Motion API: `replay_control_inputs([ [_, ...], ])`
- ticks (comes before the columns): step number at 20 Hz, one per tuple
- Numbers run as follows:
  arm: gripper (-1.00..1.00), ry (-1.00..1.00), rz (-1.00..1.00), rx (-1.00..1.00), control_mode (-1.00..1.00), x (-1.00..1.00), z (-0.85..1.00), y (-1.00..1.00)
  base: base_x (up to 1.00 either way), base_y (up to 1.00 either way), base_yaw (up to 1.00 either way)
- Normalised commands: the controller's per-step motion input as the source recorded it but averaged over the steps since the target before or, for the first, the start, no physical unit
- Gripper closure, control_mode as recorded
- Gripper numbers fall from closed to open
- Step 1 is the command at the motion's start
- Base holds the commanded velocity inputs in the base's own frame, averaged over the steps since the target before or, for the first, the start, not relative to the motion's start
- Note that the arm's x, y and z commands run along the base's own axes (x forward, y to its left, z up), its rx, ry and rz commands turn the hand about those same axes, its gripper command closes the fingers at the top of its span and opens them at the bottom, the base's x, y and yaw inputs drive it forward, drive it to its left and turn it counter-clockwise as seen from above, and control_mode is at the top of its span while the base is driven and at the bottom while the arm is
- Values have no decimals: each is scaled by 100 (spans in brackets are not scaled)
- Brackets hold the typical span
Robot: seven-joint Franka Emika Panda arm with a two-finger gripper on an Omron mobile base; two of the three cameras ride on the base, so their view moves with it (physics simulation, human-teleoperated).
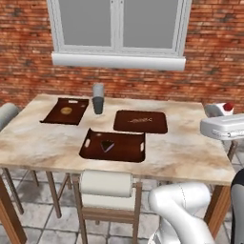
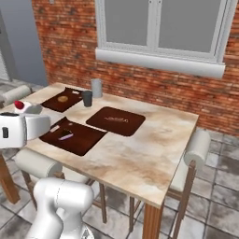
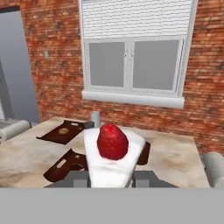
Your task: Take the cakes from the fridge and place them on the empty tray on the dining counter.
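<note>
My gripper [image 3: 111, 177] is shut on the white cake with a red top [image 3: 111, 151], which sits upright between the fingertips. It hovers off the right end of the dining counter [image 1: 190, 147] in the left base view, where the gripper [image 1: 217, 115] and the white cake [image 1: 221, 109] show. The right base view has the white cake [image 2: 21, 106] at the left. The chocolate cake [image 1: 107, 145] lies in the near dark brown tray [image 1: 90, 150], to the gripper's left. A tall grey panel [image 2: 18, 42] stands past the table; I cannot tell whether it is the fridge.
Two like trays lie further back, one with a round biscuit [image 1: 66, 111] and one with a long stick [image 1: 140, 121]. A dark cup [image 1: 98, 106] and a grey cup [image 1: 98, 90] stand between them. White-cushioned chairs [image 1: 106, 183] ring the table; a brick wall with a window is behind.
</note>
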Motion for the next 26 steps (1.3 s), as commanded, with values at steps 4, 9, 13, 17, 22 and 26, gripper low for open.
replay_control_inputs([
  [4,100,0,0,0,100,0,0,0,56,-8,21],
  [9,100,11,10,5,-100,59,-8,-1,36,0,7],
  [13,100,24,16,4,-100,100,-39,0,0,0,0],
  [17,100,19,14,9,-100,100,-46,0,0,0,0],
  [22,100,11,10,9,-100,89,-69,9,0,0,0],
  [26,100,5,1,1,-100,50,-71,36,0,0,0],
])
